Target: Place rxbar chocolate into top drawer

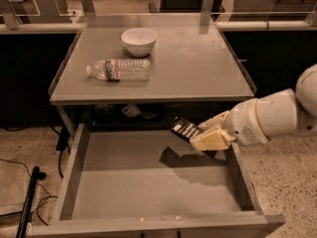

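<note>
While the gripper (199, 136) hangs over the open drawer (138, 187), its fingers are pinched on one end of the bar (184, 128). The bar sticks out past the fingertips, tilted, in the air. It touches nothing but the fingers. The drawer floor lies well below the hand, and the hand's shadow falls on it.

You have several risks here. The grip covers only one end of a shiny wrapper, so the bar could swing or slip out if you move sharply. If you let go from this height, the flat bar may bounce or skid, probably ending up against a wall.

The drawer's side wall sits just beneath the wrist. If you lower straight down, the forearm could catch that wall before the bar gets near the floor. Carry the hand toward the drawer's middle first.

The table (188, 68) has its front edge just behind and above the hand. A lift or a pull back could knock the bar against it.

The bottle (119, 69) and bowl (139, 40) sit far behind the hand on the tabletop and are unlikely to interfere.
</note>
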You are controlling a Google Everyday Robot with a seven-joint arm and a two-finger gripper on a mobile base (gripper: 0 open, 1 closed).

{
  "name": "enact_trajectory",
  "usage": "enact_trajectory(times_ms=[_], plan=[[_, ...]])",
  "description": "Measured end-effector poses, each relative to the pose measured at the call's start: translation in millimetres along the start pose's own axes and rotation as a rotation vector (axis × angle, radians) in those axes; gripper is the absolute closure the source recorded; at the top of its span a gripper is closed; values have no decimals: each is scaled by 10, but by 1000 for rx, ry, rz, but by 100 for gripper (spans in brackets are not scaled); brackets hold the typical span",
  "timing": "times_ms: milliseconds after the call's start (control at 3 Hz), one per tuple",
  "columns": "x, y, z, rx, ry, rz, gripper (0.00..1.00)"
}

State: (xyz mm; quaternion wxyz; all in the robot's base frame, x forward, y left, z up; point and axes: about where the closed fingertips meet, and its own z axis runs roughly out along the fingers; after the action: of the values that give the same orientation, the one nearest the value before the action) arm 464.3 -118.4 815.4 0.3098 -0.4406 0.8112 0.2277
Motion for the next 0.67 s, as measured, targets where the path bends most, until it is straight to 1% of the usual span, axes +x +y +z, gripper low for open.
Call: enact_trajectory(times_ms=[333,667], plan=[[140,182,330,10,-47,19,100],[350,245,678,28,-5,31,100]])
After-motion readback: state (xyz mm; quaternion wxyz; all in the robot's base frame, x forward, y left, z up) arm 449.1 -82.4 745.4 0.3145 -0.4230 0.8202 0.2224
